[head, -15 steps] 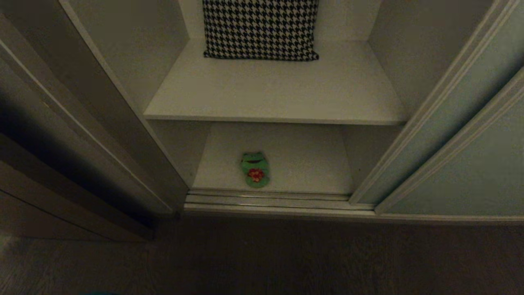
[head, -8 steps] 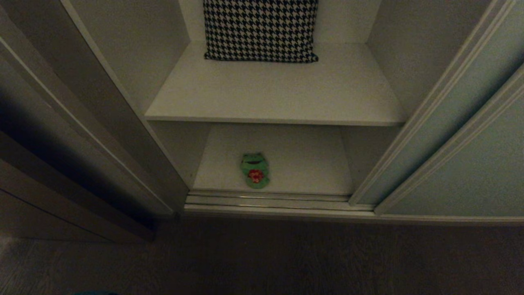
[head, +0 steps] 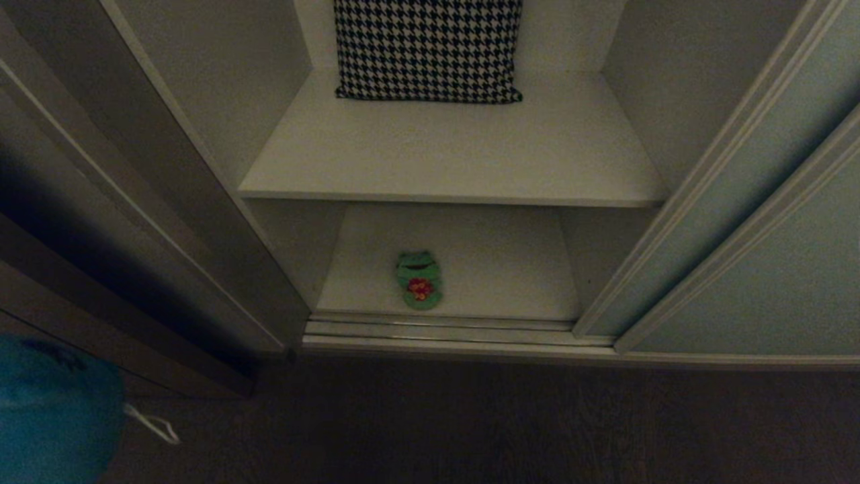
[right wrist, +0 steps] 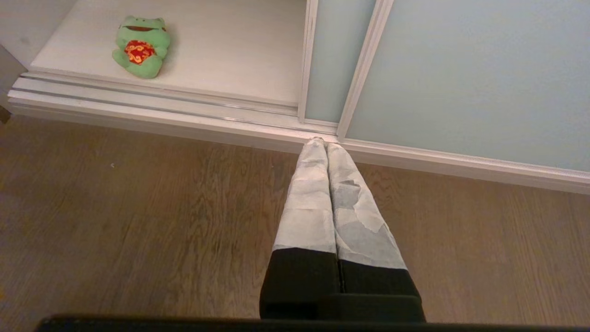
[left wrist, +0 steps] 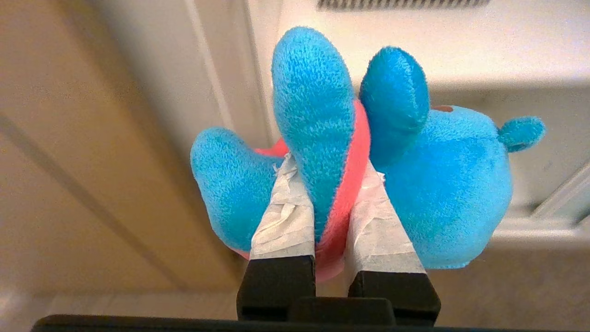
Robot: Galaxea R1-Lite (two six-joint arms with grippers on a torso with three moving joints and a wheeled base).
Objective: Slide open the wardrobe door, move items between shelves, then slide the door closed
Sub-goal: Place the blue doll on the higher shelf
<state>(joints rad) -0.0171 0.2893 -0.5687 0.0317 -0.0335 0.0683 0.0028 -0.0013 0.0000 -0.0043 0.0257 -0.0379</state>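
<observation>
Left wrist view: left gripper [left wrist: 329, 184] clenched on blue plush [left wrist: 442, 184], taped fingers [left wrist: 286, 216] pinching the pink top between a leg and the body, so the soft toy hangs from a narrow fold rather than its bulk. Toy's long axis runs across the fingers, head off to one side, feet poking away from the wrist. Held low at wardrobe's left, probably for transfer to a shelf. Right gripper [right wrist: 326, 146] parked over floor [right wrist: 138, 207], fingers pressed together, empty. Frog [head: 418, 279] lies face-up on lower shelf [head: 497, 269] near front edge, head toward the back. Upper shelf [head: 450, 154] carries houndstooth cushion [head: 428, 47]. Sliding door [head: 772, 269] pushed aside right.
</observation>
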